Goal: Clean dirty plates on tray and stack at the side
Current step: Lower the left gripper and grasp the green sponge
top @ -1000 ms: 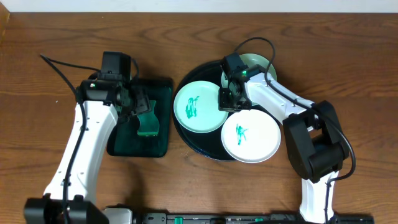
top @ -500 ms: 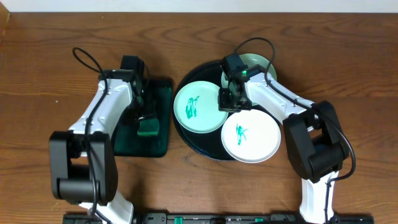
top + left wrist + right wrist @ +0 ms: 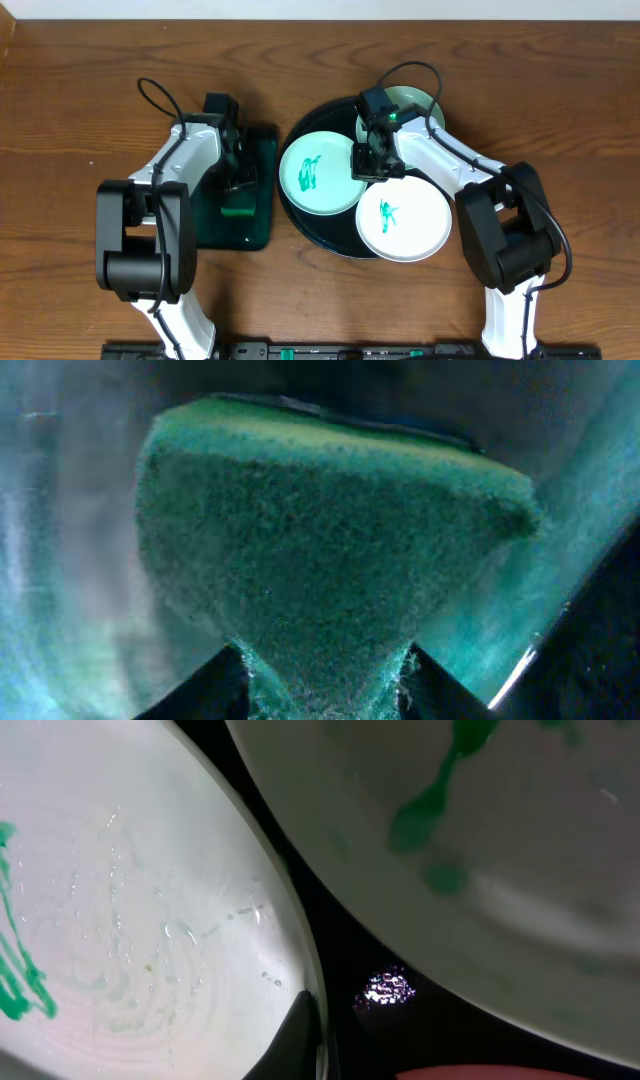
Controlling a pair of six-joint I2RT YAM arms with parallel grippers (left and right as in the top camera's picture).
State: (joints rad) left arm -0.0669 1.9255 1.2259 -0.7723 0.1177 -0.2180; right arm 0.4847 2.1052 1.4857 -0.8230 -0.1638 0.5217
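Plates (image 3: 318,172), three in all, lie on the round black tray (image 3: 300,228) at the middle of the wooden table (image 3: 80,90). Just left of the tray sits a green tray (image 3: 205,232), and the left gripper (image 3: 238,186) is down over it. Its fingers (image 3: 195,695) are closed tight on a green sponge (image 3: 237,208). The left wrist view shows the sponge pinched narrow between them and flaring wide beyond. Whether the sponge touches the green tray cannot be told. On the tray's left half lies one plate with a teal smear at its middle. A second smeared plate (image 3: 403,218) lies at the tray's front right edge. The third (image 3: 412,100) lies at the tray's back right, partly hidden under the right arm. The right gripper (image 3: 367,163) is low at the tray's centre, where the three plates come closest, over the right rim of the left-hand plate. The right wrist view shows one dark fingertip (image 3: 303,1030) at a wet plate's rim, with a strip of black tray between that plate and a neighbouring smeared one. The right fingers are shut, but whether they grip the rim cannot be told.
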